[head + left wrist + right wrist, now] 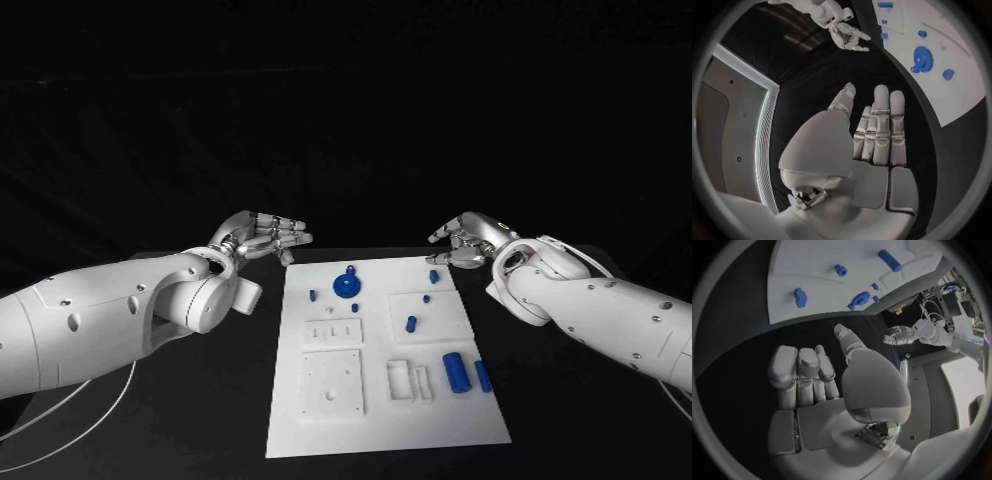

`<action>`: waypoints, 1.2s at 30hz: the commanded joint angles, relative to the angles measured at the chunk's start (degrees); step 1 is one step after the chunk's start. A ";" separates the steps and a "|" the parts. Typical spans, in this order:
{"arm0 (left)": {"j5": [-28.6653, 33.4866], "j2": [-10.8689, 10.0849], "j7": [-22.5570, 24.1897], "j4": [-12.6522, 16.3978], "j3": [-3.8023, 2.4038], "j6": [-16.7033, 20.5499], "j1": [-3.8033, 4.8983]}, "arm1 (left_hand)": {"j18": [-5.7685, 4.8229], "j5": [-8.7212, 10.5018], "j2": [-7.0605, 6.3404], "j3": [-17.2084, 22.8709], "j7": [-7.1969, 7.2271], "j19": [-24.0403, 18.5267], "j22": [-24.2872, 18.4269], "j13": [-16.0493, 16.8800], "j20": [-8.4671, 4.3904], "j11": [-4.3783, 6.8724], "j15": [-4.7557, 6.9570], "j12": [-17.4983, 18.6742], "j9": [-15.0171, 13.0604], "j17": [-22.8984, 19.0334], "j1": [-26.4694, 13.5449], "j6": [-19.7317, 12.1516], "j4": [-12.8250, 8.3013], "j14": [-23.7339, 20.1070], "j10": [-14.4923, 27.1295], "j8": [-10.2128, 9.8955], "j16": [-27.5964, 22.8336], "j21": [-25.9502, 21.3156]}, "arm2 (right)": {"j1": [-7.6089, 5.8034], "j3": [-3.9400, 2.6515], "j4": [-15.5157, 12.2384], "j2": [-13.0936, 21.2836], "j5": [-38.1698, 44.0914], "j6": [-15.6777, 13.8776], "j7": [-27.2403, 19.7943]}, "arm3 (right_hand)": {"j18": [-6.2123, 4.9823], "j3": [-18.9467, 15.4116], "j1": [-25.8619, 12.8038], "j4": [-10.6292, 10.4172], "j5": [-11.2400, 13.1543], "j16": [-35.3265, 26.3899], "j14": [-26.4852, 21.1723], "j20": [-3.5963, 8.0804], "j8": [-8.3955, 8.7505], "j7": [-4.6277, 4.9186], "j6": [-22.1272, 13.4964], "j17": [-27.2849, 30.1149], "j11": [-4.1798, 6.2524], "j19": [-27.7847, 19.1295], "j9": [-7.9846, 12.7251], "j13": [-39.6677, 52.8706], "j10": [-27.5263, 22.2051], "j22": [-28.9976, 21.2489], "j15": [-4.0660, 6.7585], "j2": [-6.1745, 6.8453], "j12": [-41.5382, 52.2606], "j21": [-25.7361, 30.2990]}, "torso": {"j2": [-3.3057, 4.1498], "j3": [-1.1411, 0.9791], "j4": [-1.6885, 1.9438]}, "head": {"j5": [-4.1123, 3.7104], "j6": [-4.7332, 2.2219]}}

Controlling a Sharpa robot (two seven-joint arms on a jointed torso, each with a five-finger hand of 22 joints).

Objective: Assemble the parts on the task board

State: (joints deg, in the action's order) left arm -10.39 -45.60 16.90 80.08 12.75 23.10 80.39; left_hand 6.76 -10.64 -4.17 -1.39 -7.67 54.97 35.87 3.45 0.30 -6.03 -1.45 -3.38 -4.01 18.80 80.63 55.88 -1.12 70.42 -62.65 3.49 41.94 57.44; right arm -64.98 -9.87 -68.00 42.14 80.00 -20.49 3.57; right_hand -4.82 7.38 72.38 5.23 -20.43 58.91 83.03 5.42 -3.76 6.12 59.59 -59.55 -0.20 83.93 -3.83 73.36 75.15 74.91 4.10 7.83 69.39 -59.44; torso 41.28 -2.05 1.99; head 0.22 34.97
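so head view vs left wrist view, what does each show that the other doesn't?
Head view only: the whole task board, with two blue cylinders at its near right and white blocks beside them. Left wrist view only: the left robot hand's palm side up close, fingers straight, holding nothing. Both: the blue gear and the right robot hand.

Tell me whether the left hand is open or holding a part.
Open. The silver left hand holds nothing: its fingers lie straight over the black table, beside the white task board.
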 commanded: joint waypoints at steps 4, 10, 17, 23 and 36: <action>0.00 0.12 0.91 -0.32 -0.04 -0.56 -0.03 | 0.58 -0.16 0.60 -0.17 0.09 -0.18 0.07 0.07 -0.06 -0.21 0.26 -0.11 -0.01 -0.05 0.02 -0.52 -0.61 -0.05 0.02 0.13 0.26 -0.28 | 0.01 -0.24 3.18 -0.17 -3.22 5.49 -5.88 | -0.12 -0.50 0.46 1.26 -0.31 0.06 -0.02 -0.26 0.17 -0.10 -0.48 -0.32 0.12 3.71 0.03 -0.05 -0.08 7.68 -0.06 -0.77 -0.10 -0.29 | 0.04 -0.23 0.17 | -0.20 0.31; 0.00 0.19 0.96 -0.44 -0.04 -0.73 -0.09 | 0.60 -0.15 0.53 -0.16 0.07 -0.16 0.09 0.07 -0.02 -0.27 0.22 -0.13 -0.01 -0.08 0.02 -0.55 -0.63 -0.07 0.33 0.13 0.26 -0.29 | 0.02 -0.30 6.20 -1.23 -2.66 7.57 -6.66 | 0.04 -0.04 0.90 2.50 -0.47 -0.07 0.00 0.04 0.18 -0.61 -0.86 -0.49 0.79 3.66 0.06 -0.07 -0.23 7.70 0.39 -0.86 -0.28 -0.32 | 0.11 -0.15 0.22 | 0.31 0.56; -0.02 0.15 1.00 -0.49 -0.04 -0.89 -0.15 | 0.64 -0.17 0.50 -0.06 0.05 -0.15 0.13 0.07 0.01 -0.34 0.19 -0.13 -0.02 -0.10 0.10 -0.58 -0.64 -0.07 0.58 0.13 0.32 -0.29 | 0.20 -0.31 9.14 -2.23 -1.80 10.00 -6.83 | 0.85 5.32 0.43 7.09 -3.62 -0.68 0.08 1.31 0.20 -1.81 -1.36 -0.77 2.46 3.56 0.08 -0.05 -0.46 7.68 1.60 -0.78 -1.02 -0.08 | 0.14 -0.11 0.32 | 0.14 0.91; -0.10 0.04 1.01 -0.43 -0.06 -0.99 -0.16 | 0.65 -0.15 0.50 -0.02 0.04 -0.17 0.16 0.08 0.03 -0.33 0.19 -0.14 -0.02 -0.11 0.14 -0.58 -0.64 -0.10 0.55 0.13 0.32 -0.29 | 0.60 -0.32 10.54 -2.89 -1.38 11.30 -6.91 | 1.02 7.91 -0.18 9.14 -5.07 -1.01 0.09 1.55 0.19 -2.13 -1.35 -0.88 2.79 3.50 0.08 0.00 -0.58 7.65 1.80 -0.84 -1.33 0.13 | 0.19 -0.23 0.31 | 0.16 1.49; -0.20 -0.05 1.01 -0.48 -0.10 -1.00 -0.16 | 0.65 -0.15 0.50 -0.02 0.04 -0.17 0.16 0.08 0.03 -0.33 0.19 -0.14 -0.02 -0.11 0.14 -0.58 -0.64 -0.10 0.55 0.13 0.32 -0.29 | 1.15 -0.32 11.30 -3.20 -1.17 13.33 -6.97 | 1.16 11.72 -1.27 10.61 -8.58 -1.32 0.11 1.76 0.19 -2.35 -1.36 -1.11 2.99 3.40 0.08 0.08 -0.66 7.67 1.97 -0.09 -1.59 0.04 | 0.15 -0.17 0.16 | 0.02 2.15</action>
State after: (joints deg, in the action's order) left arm -10.42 -45.71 17.09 79.53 12.72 22.90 80.22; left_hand 6.61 -10.64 -4.18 -1.46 -7.52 54.98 35.97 3.45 0.30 -6.24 -1.45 -3.38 -4.01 18.74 80.63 55.74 -1.52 70.42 -62.44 3.49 41.94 57.44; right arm -63.94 -10.16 -56.71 39.07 78.14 -9.38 -2.64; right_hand -4.83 19.16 71.62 15.89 -29.29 57.85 83.19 6.66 -3.76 4.16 58.05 -60.57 2.27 83.93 -3.83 73.41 74.54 74.91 5.71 7.68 67.97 -59.44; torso 41.43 -2.25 2.22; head 0.23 37.07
